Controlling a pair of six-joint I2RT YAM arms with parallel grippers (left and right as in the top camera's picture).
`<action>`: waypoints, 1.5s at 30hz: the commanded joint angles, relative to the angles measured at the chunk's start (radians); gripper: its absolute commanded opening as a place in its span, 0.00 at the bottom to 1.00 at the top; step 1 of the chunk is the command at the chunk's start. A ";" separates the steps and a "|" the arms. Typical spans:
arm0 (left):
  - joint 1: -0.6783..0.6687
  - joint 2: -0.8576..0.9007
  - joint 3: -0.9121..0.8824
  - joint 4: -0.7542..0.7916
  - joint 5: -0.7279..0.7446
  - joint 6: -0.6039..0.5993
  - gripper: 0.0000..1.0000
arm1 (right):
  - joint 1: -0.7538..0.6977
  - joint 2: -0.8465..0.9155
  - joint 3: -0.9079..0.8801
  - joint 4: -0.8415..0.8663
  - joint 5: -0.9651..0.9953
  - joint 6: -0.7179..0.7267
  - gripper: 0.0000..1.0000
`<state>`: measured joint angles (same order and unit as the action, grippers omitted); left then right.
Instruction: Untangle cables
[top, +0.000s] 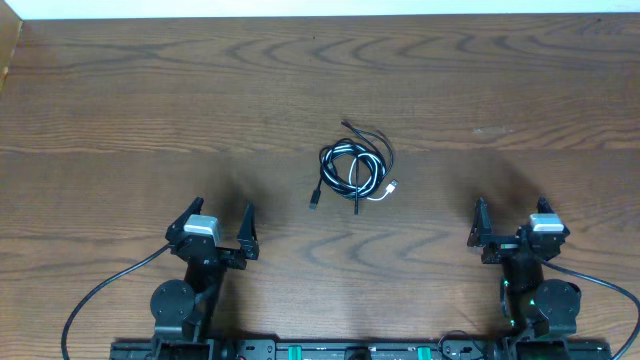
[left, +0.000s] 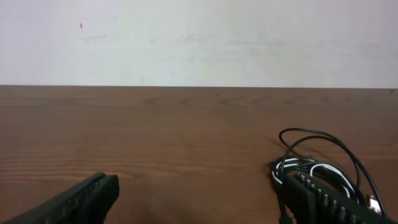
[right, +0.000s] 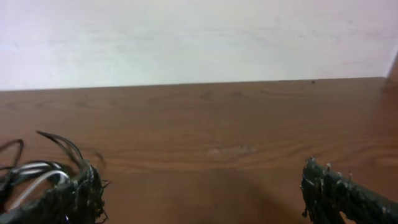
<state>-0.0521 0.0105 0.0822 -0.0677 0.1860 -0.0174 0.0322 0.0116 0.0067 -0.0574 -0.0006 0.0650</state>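
Note:
The cables (top: 355, 168) lie coiled together in one small bundle at the middle of the wooden table (top: 150, 100). Two black cords loop around a short white cord whose silver plug (top: 391, 187) points right. One black plug (top: 314, 203) trails to the lower left. My left gripper (top: 222, 218) is open near the front edge, left of the bundle and apart from it. My right gripper (top: 511, 212) is open at the front right, also apart. The left wrist view has the cables (left: 317, 155) beyond the right finger (left: 311, 196). In the right wrist view the cables (right: 31, 171) lie beyond the left finger (right: 78, 196).
A pale wall (left: 199, 37) rises behind the table's far edge. Thick black arm wires (top: 100, 295) curve along the front edge beside both arm bases. Bare wood (top: 560, 100) surrounds the bundle on all sides.

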 joint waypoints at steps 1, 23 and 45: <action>0.006 0.000 0.029 0.002 0.016 -0.032 0.90 | 0.007 -0.006 -0.001 0.024 -0.136 0.146 0.99; 0.006 0.000 0.029 0.001 0.016 -0.153 0.90 | 0.009 0.172 0.388 -0.256 -0.389 0.419 0.99; 0.006 0.000 0.028 -0.166 0.016 -0.153 0.90 | 0.084 0.821 0.750 -0.410 -0.602 0.487 0.99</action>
<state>-0.0521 0.0124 0.0898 -0.2031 0.1856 -0.1612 0.0830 0.7963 0.7341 -0.4587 -0.7143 0.4976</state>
